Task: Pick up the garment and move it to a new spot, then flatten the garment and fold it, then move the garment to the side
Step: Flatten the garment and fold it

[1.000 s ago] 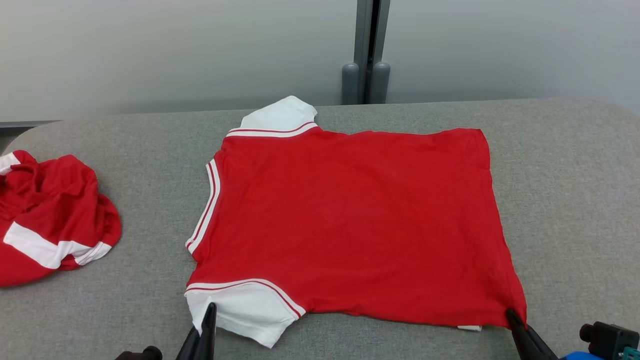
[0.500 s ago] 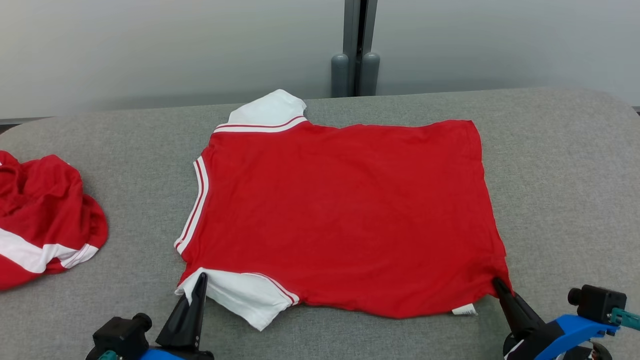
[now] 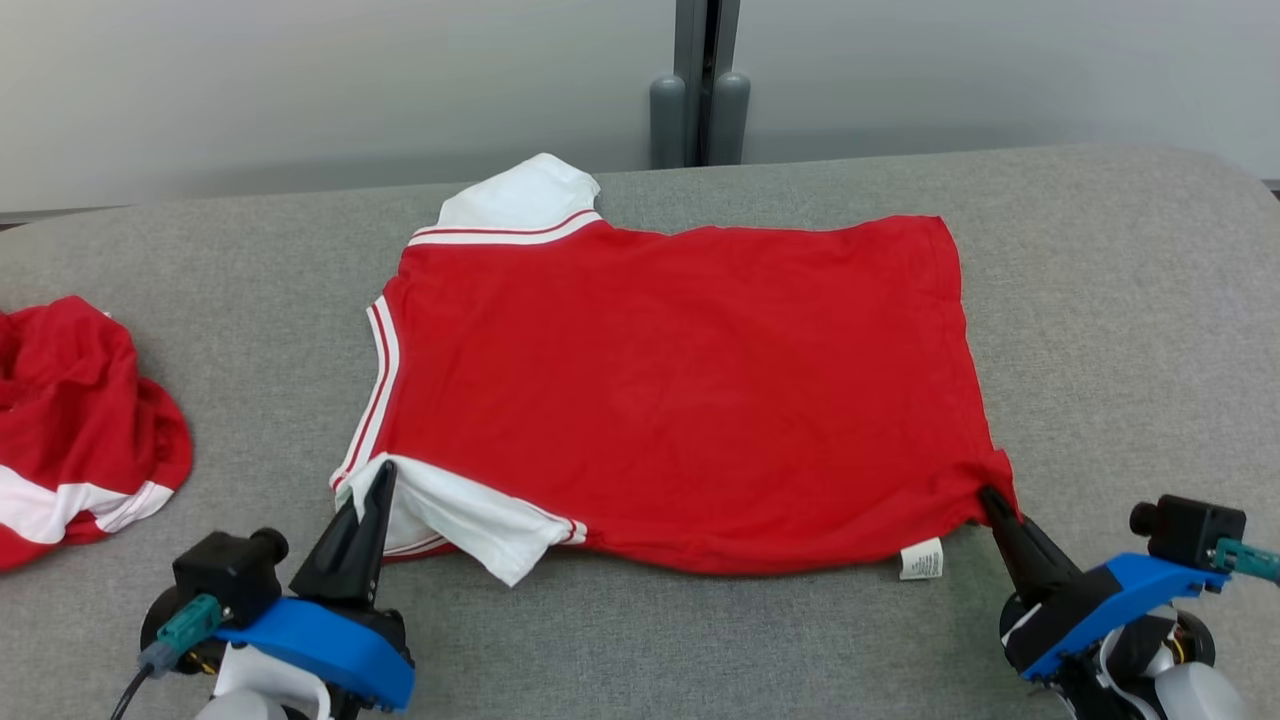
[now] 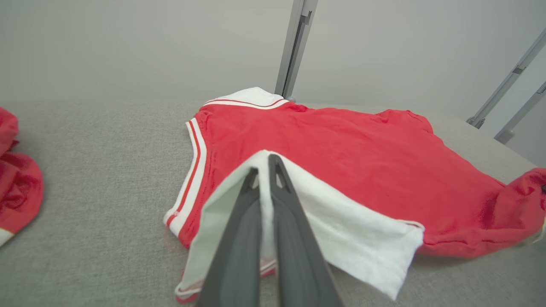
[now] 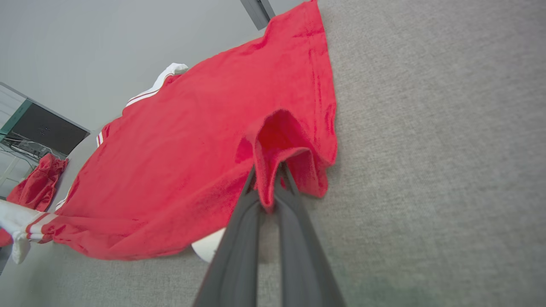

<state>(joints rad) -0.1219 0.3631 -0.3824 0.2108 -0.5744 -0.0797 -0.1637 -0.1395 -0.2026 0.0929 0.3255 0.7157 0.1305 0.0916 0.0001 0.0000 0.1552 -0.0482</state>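
**Clerk:** First entry?

**Checker:** One shirt [image 3: 680,390], red, with white sleeves and red-and-white striped trim. It lies spread out in the middle of the grey desk [image 3: 1130,330]. The neck edge points to the robot's left and the hem to its right.

**Clerk:** Sleeves?

**Checker:** Two. The far sleeve [image 3: 515,200] lies flat at the shirt's far side. The near sleeve [image 3: 470,520] is raised at its left corner and folded in towards the red body.

**Clerk:** Left gripper?

**Checker:** The left gripper [image 3: 383,475] has its fingers together, clamped on the white cloth of the near sleeve. In the left wrist view the cloth is pinched between them.

**Clerk:** Right gripper?

**Checker:** The right gripper [image 3: 988,497] also has its fingers together, clamped on the near hem corner. The red cloth peaks up over the fingertips.

**Clerk:** Sundries?

**Checker:** One white label [image 3: 921,558] sticks out from under the near hem, just beside the right gripper. One second garment [image 3: 70,420], red and white, lies crumpled at the desk's left edge, well apart from the shirt. Grey posts stand behind the far edge, against a pale wall [image 3: 300,90].
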